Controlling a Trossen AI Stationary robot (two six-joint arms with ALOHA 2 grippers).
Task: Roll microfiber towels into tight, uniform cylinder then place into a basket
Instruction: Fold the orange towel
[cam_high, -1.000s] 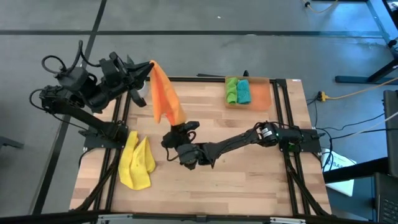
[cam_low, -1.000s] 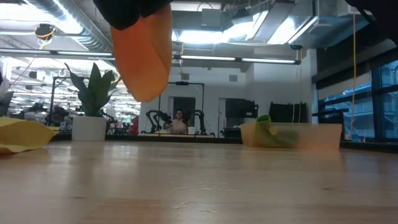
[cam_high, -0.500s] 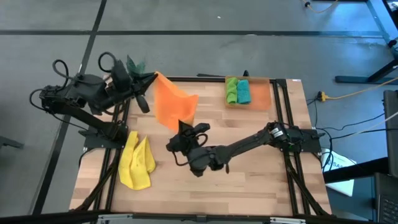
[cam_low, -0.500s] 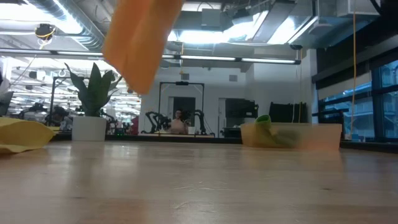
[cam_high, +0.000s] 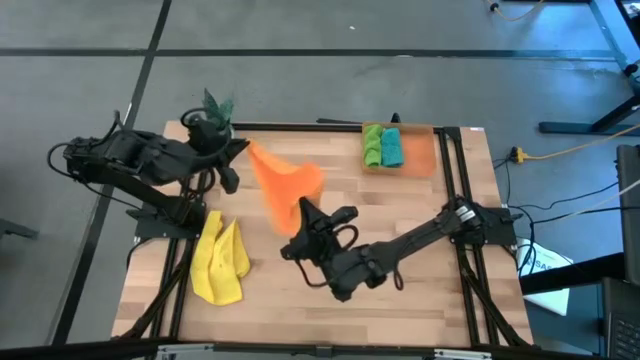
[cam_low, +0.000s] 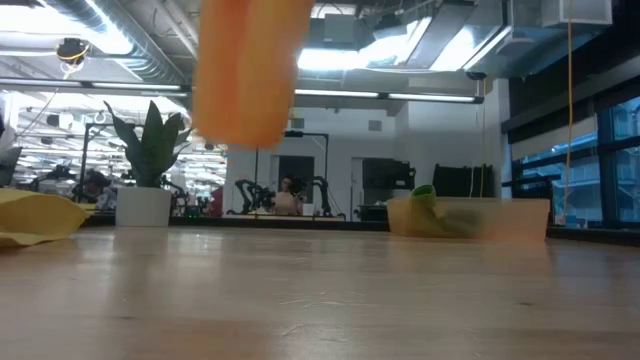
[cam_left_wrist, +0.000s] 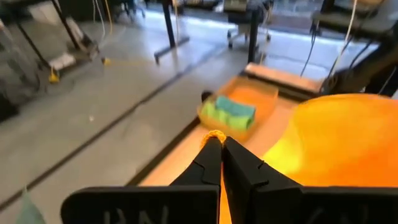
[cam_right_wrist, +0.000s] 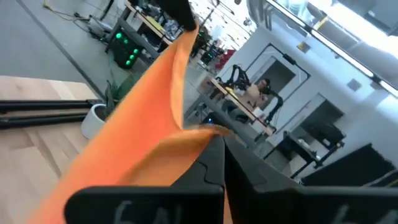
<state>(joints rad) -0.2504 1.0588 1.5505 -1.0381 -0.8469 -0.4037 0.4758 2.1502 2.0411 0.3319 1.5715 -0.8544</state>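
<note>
The orange towel (cam_high: 285, 182) is held in the air between my two grippers, clear of the table; in the low view it hangs at the top (cam_low: 246, 75). My left gripper (cam_high: 245, 149) is shut on its far-left corner. My right gripper (cam_high: 303, 212) is shut on its near end. The yellow towel (cam_high: 218, 262) lies crumpled on the table at the near left. The green (cam_high: 372, 146) and teal (cam_high: 392, 147) towels lie rolled in the orange basket (cam_high: 422, 152) at the far right. My left gripper pinches a corner tip of the orange towel (cam_left_wrist: 215, 135) between its two shut fingers, coming level from the table's left. The cloth runs from there toward the right gripper, lifted clear. My right gripper pinches an edge of the towel's near end (cam_right_wrist: 200, 133) between its shut fingers, pointing up and toward the far left. The cloth slopes away from the fingers toward the left gripper (cam_right_wrist: 180, 12), clear of the table.
A small potted plant (cam_high: 210, 112) in a white pot stands at the far-left corner, just behind my left gripper. Bare wood lies in the middle and near right of the table (cam_high: 420, 300). A person shows far off in the room (cam_low: 288, 196).
My left gripper has come down with its corner of the orange towel. My right arm has shifted toward the near right and tipped its fingers upward. The towel, first hanging narrow, has spread out between the two grippers and stays clear of the table.
</note>
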